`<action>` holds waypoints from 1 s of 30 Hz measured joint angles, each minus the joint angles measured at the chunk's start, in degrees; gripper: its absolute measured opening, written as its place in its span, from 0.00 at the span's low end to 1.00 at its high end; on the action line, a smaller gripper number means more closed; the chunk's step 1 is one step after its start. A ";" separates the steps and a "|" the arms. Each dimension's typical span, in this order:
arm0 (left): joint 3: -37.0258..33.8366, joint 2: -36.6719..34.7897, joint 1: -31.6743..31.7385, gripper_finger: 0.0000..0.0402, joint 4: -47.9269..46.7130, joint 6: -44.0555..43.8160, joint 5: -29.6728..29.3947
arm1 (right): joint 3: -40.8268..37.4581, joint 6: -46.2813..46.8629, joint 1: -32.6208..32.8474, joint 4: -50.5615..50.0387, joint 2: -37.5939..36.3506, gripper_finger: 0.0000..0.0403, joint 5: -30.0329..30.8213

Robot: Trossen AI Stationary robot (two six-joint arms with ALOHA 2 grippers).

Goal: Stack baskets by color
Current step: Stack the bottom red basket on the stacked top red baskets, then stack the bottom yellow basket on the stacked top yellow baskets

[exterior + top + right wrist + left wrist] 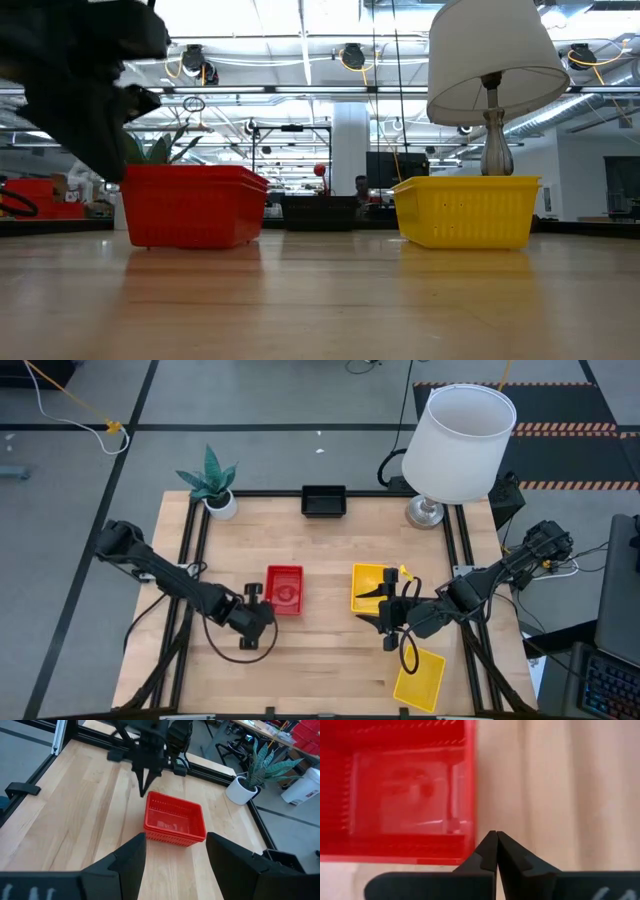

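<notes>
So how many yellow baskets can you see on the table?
2 visible spots: a yellow plastic mesh basket mid-table by the right gripper, and another yellow basket at the front right edge. Either might be a stack hiding more.

I am seeing the red basket [285, 589] sitting upright on the worktop [320, 550], left of centre, its mesh walls showing; it may be more than one nested, which I cannot tell. A yellow basket [368, 588] is standing upright right of centre, well apart from the red one. Another yellow basket [421, 679] is lying at an angle near the front right edge. A black basket [324, 501] is resting upright at the middle of the far edge.
</notes>
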 joint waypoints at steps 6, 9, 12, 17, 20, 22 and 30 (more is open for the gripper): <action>0.73 -6.67 -0.65 0.03 0.12 2.63 1.80 | 0.00 0.99 0.00 -0.03 0.00 0.50 -0.02; 0.73 -10.59 -0.87 0.03 -1.51 5.06 -0.98 | 0.00 2.25 0.24 -1.12 0.33 0.50 -2.91; 0.73 -15.16 -0.59 0.01 -2.57 6.78 -4.14 | -0.02 2.99 1.10 -3.68 0.50 0.50 -10.26; 0.72 -22.24 0.40 0.03 -2.56 8.51 -9.91 | -0.02 6.55 3.36 -10.56 0.42 0.50 -18.34; -0.36 -25.16 0.95 0.04 -2.04 6.77 -11.64 | -0.02 9.45 5.09 -15.54 0.41 0.50 -22.74; -0.85 -26.03 1.24 0.04 -2.63 5.46 -11.68 | -0.02 11.47 6.39 -18.65 0.39 0.50 -26.00; -1.10 -26.62 3.62 0.01 -2.00 5.25 -12.00 | -0.02 17.72 12.52 -27.46 0.39 0.50 -28.78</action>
